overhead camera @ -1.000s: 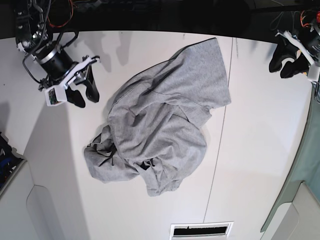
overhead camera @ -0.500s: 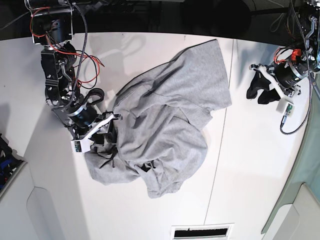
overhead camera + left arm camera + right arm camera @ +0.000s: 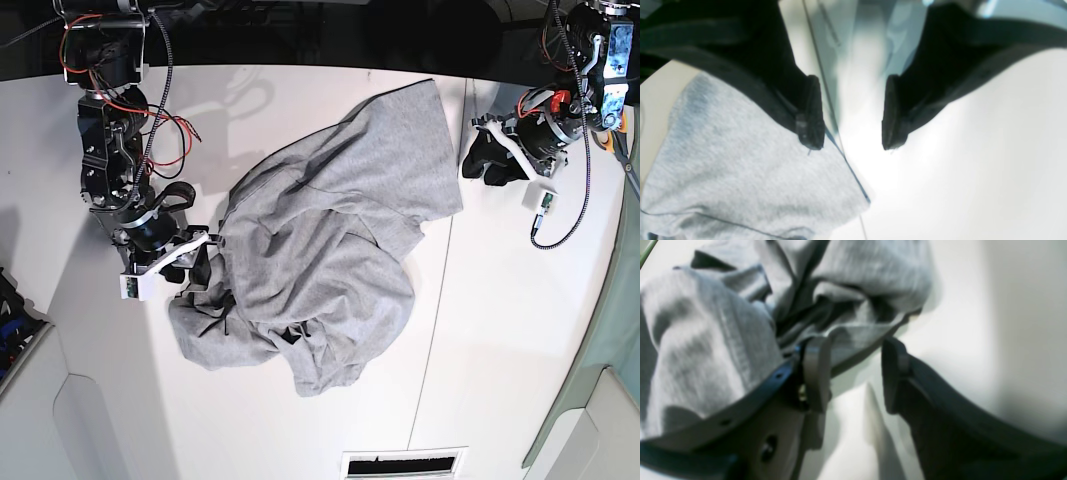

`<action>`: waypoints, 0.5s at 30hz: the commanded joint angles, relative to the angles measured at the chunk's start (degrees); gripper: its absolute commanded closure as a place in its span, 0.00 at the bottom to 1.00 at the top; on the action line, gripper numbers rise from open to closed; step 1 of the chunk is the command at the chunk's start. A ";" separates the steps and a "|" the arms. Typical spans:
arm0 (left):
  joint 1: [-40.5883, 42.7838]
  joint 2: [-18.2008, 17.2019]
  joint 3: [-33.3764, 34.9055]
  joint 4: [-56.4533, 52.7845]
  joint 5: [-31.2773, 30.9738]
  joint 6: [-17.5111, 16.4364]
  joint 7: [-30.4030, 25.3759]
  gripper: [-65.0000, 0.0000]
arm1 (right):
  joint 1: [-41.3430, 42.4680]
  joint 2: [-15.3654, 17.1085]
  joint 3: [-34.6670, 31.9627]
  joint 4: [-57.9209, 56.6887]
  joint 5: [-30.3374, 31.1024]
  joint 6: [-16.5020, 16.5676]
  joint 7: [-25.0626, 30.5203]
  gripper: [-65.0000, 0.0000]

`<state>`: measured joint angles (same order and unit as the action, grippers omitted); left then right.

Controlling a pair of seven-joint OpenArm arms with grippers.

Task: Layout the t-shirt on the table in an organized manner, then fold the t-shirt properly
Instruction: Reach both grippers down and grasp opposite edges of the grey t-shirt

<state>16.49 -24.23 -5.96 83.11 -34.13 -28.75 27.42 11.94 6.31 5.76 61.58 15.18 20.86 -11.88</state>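
The heather-grey t-shirt [image 3: 330,250] lies crumpled in a heap on the middle of the white table [image 3: 510,340]. In the base view my right gripper [image 3: 200,262] is at the heap's left edge. The right wrist view shows it [image 3: 855,343] open, low over the table, with a dark hem of the t-shirt [image 3: 723,326] reaching between its fingertips. My left gripper [image 3: 476,160] hovers just right of the shirt's upper right corner. In the left wrist view it [image 3: 851,146] is open and empty, with the t-shirt corner [image 3: 740,173] under its left finger [image 3: 810,116].
A thin dark seam [image 3: 435,300] runs down the table right of the shirt. A slotted vent [image 3: 403,462] sits at the near edge. Grey bins stand at the lower left [image 3: 30,410] and lower right [image 3: 600,420]. Red cables [image 3: 165,125] hang from the right arm.
The right arm has come down from the upper left to the shirt's left edge. The left arm has moved in from the far right to the shirt's upper right corner.
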 commanded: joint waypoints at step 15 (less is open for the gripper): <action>-0.33 -0.04 -0.33 -2.23 -2.25 -0.39 -2.16 0.51 | 3.82 -3.30 0.11 -7.04 0.09 3.56 2.23 0.66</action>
<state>16.49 -23.51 -5.96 80.25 -35.68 -28.77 25.91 14.33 2.87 5.78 53.98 14.94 23.99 -10.79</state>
